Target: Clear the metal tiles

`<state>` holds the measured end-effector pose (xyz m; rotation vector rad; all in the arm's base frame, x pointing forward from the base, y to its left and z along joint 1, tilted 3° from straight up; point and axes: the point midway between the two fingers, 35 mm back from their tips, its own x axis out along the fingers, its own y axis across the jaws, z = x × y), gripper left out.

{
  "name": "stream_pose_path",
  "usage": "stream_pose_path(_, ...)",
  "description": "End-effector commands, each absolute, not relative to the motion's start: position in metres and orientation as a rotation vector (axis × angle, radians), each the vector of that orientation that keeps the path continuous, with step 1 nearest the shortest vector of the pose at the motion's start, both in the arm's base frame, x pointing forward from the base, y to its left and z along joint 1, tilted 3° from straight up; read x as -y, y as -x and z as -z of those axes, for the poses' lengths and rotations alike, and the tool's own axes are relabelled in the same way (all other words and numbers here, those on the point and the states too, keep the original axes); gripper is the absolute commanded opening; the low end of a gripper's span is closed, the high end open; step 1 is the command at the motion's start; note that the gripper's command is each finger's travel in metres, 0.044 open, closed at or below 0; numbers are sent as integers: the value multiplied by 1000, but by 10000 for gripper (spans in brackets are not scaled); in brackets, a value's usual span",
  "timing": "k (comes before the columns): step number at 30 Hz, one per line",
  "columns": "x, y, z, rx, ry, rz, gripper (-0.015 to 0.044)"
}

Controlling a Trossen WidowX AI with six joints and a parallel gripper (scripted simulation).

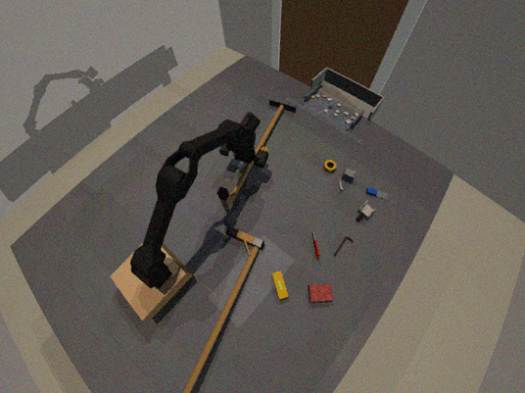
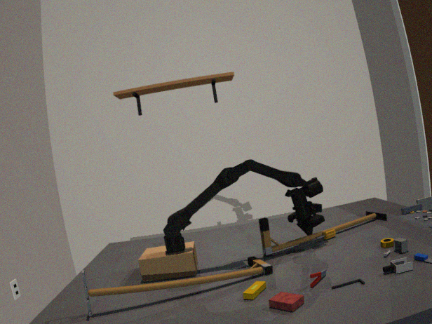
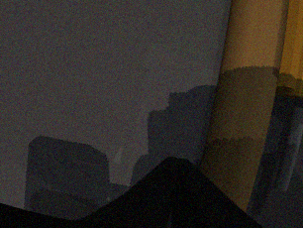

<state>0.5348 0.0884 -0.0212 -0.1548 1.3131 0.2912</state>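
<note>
My gripper (image 1: 248,160) (image 2: 310,233) (image 3: 174,160) is shut with nothing between its fingers. Its tips are low, against or just beside the left side of the scraper's shaft in the wrist view; contact is unclear. The long scraper (image 1: 273,124) (image 2: 354,223) (image 3: 252,45) has a wooden shaft, a yellow collar, a black blade at the far end and an upright handle at the near end. The blade stands left of the steel plate (image 1: 318,108). Several small tiles (image 1: 339,105) (image 2: 417,218) lie on the plate. The catch box (image 1: 351,86) is behind it; no tile is discernible inside.
A second long wooden tool (image 1: 217,328) (image 2: 175,282) lies nearer. To the right are a yellow block (image 1: 280,285) (image 2: 254,290), a red block (image 1: 320,293) (image 2: 286,301), a tape roll (image 1: 330,166) (image 2: 387,243) and several small tools.
</note>
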Motion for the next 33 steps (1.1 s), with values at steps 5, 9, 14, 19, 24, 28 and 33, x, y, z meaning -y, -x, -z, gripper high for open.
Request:
stream_pose_path(5, -76, -538, 26, -1320, 158, -284, 0)
stream_pose_path(9, -72, -539, 26, -1319, 158, -283, 0)
stream_pose_path(14, -68, -540, 27, -1319, 158, -283, 0)
stream_pose_path(19, -63, -542, 27, -1319, 159, -283, 0)
stream_pose_path(24, -58, -544, 27, -1319, 159, -283, 0)
stream_pose_path(28, -54, -545, 27, -1319, 159, -283, 0)
stream_pose_path(33, -63, -545, 8, -1305, 157, -292, 0)
